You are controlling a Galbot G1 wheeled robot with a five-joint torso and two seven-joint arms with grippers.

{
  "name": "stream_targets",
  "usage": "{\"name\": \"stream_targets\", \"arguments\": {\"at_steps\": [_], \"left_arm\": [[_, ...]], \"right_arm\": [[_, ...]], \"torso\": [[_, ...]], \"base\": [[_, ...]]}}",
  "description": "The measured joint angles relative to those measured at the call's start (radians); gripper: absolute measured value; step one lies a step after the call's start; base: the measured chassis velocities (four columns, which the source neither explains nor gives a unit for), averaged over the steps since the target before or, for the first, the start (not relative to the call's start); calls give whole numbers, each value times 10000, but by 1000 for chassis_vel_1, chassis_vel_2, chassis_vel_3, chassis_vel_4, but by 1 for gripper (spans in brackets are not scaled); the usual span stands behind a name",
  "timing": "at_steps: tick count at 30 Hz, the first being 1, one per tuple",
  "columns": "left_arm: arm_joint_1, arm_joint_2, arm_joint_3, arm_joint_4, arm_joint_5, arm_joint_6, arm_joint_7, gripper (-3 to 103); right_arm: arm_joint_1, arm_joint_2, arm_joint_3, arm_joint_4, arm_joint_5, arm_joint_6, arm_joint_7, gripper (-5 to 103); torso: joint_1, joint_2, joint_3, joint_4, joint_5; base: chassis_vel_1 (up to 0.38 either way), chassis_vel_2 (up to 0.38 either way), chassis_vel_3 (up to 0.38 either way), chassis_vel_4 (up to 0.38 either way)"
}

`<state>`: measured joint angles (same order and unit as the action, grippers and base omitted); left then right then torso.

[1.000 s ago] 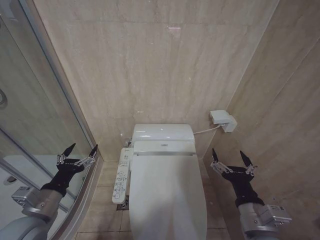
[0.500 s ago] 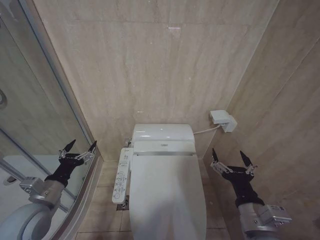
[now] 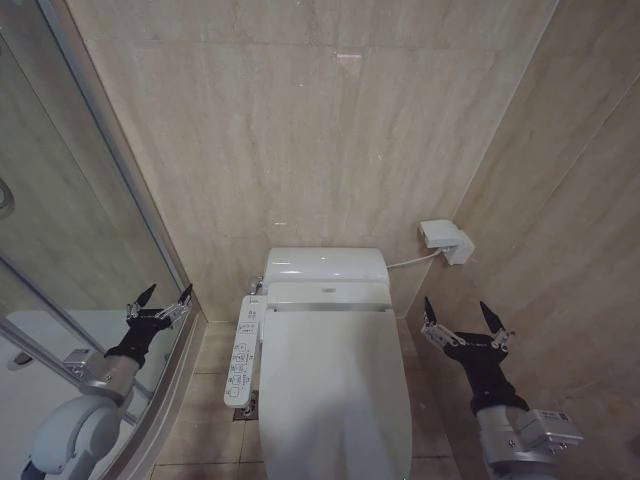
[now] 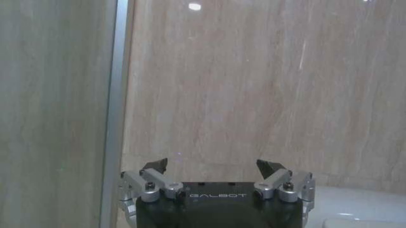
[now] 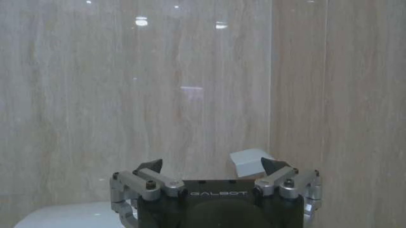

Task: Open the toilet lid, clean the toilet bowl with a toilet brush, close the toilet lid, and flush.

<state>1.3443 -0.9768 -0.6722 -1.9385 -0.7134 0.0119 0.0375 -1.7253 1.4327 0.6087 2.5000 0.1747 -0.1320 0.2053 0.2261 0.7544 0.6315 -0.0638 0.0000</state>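
Note:
The toilet lid (image 3: 335, 385) lies shut over the white electronic toilet, low in the middle of the head view; the toilet bowl is hidden under it and the toilet brush is out of view. My left gripper (image 3: 160, 300) hangs open and empty to the left of the toilet, close to the glass shower wall; its fingers (image 4: 154, 166) spread wide in the left wrist view. On the toilet's right my right gripper (image 3: 461, 315) is open and empty too, held above the floor, with a corner of the tank (image 5: 70, 216) below it in the right wrist view.
A side button panel (image 3: 243, 352) juts from the toilet's left flank. The curved glass shower screen (image 3: 95, 200) with its metal rail closes off the left. A small white wall box (image 3: 445, 240) with a cable sits right of the tank (image 3: 326, 265). Tiled walls stand close behind and at right.
My left arm has reached forward and down, its gripper still open. The right arm and the toilet have not moved.

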Motion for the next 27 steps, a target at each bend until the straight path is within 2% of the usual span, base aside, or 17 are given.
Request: {"name": "stream_targets", "arguments": {"at_steps": [1, 5, 10, 13, 16, 18, 19, 26, 27], "left_arm": [[0, 0, 0, 0, 0, 0, 0, 96], [-1025, 295, 964, 1218, -84, -290, 37, 95], [-1776, 428, 1704, 1903, -105, -378, 144, 95], [-2482, 542, 2237, 2473, -148, -470, 291, 94], [-3680, 746, 2970, 3354, -271, -557, 472, 94], [-4031, 802, 3195, 3638, -278, -573, 559, 94], [-4279, 840, 3372, 3844, -280, -576, 621, 89], [-5487, 835, 4412, 5105, -255, -735, 889, 89], [-5773, 800, 4697, 5405, -228, -789, 934, 70]], "right_arm": [[0, 0, 0, 0, 0, 0, 0, 100], [0, 1, -1, 0, 0, 0, 0, 100], [-1, 0, -1, 0, 0, 0, 0, 100], [0, 0, 0, 0, 0, 0, 0, 100], [0, 1, 2, 0, 0, 0, 2, 100], [1, 1, 0, 0, 0, 0, 0, 100], [-1, 1, 0, 0, 0, 0, 0, 100], [0, 1, 0, 0, 0, 0, 0, 100], [-1, 1, 0, 0, 0, 0, 1, 100]], "torso": [[0, 0, 0, 0, 0], [0, 0, 0, -3, 0], [0, 0, 0, -2, 0], [0, -1, 0, 0, -2], [1, -1, 1, -6, 0], [0, -1, 1, -4, 1], [1, -1, 1, -3, 1], [1, 0, 1, 1, 1], [0, 0, 1, -2, 0]], "base": [[0, 0, 0, 0], [0, 0, 0, 0], [0, 0, 0, 0], [0, 0, 0, 0], [0, 0, 0, 0], [0, 0, 0, 0], [0, 0, 0, 0], [0, 0, 0, 0], [0, 0, 0, 0]]}}
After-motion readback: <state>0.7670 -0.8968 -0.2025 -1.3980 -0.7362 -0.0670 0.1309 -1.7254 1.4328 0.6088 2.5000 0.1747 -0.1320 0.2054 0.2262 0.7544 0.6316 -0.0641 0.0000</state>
